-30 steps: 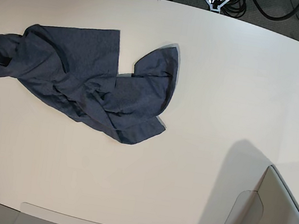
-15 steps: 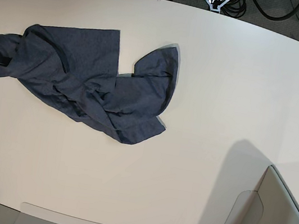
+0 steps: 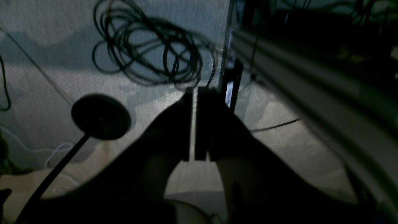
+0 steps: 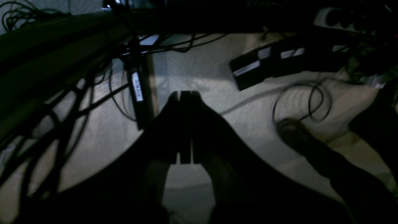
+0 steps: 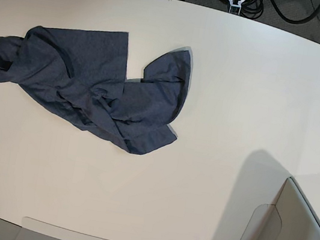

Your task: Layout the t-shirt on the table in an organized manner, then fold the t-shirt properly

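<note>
Below the table's level, over cable-strewn floor, the left gripper (image 3: 193,124) and right gripper (image 4: 185,124) hang closed and empty, while the crumpled t-shirt (image 5: 92,88) lies toward the off-white table's (image 5: 243,96) left edge, its right half bare.

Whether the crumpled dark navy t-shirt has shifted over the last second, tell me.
No. The crumpled dark navy t-shirt lies in the same spot and outline against the off-white table's left edge.
</note>
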